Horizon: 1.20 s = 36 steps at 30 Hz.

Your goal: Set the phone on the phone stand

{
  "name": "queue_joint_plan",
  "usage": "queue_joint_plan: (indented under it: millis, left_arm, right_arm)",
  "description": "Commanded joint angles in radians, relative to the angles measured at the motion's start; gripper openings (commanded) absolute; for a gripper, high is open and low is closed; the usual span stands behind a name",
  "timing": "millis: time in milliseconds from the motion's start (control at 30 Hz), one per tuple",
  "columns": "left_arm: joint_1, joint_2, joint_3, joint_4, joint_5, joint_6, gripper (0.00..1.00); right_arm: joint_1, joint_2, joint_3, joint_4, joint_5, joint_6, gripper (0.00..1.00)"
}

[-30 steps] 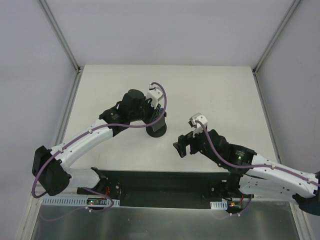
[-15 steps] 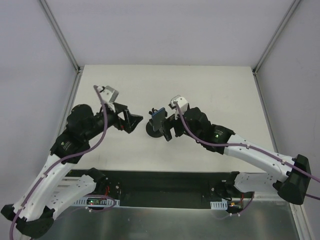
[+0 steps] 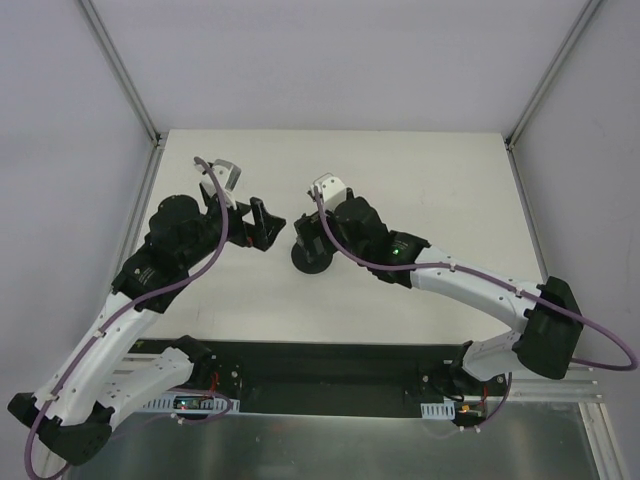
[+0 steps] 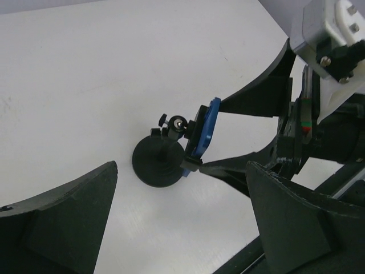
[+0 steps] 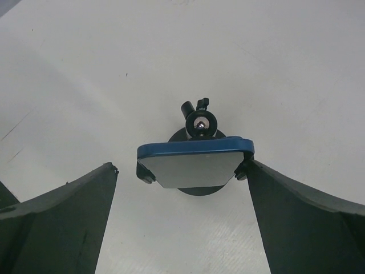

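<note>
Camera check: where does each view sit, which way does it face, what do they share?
Top external: above and behind the bases, looking down on the table; both arms show, left gripper beside the phone stand.
Left wrist: on the left arm, looking across at the phone edge-on; left fingers at the bottom, right gripper beyond.
Right wrist: looking down at the phone's flat side; right fingers on both sides.
Shared: both wrist views see the phone in the stand.

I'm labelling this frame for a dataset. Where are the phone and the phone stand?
phone (image 5: 194, 168): right wrist view, on the middle of its pale glossy face.
phone stand (image 4: 149, 168): left wrist view, on the bare part of its round disc base.
</note>
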Motion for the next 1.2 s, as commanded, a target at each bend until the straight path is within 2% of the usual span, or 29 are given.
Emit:
queue_joint_plan:
  millis: [0,233,367,500,633,767,900,1167]
  left_arm:
    - [0.01,0.066,0.1,0.129,0.006,-0.004,0.92]
    - [0.021,0.18,0.2,0.175,0.029,0.051,0.9]
    - [0.046,0.218,0.223,0.193,0.061,0.084,0.9]
    - [0.079,0.232,0.164,0.254,0.102,0.094,0.88]
    - [0.118,0.218,0.065,0.328,0.18,0.076,0.88]
    - [0.135,0.214,0.032,0.327,0.23,0.07,0.87]
    - [0.135,0.192,0.012,0.327,0.197,0.093,0.86]
    - [0.138,0.185,-0.001,0.327,0.125,0.096,0.84]
  right_arm:
    - [-0.002,0.043,0.048,0.067,0.029,0.0,0.99]
    - [0.0,0.036,0.032,0.067,0.085,-0.056,0.99]
    - [-0.014,-0.003,0.006,0.064,-0.003,-0.139,0.99]
    - [-0.062,0.005,0.034,0.001,-0.174,-0.167,1.0]
    - [-0.094,0.002,0.041,-0.03,-0.218,-0.196,1.0]
    - [-0.126,-0.03,0.035,-0.056,-0.253,-0.188,1.0]
    - [-0.166,-0.043,0.006,-0.001,-0.343,-0.169,1.0]
    - [-0.163,0.011,0.02,0.071,-0.331,-0.142,0.96]
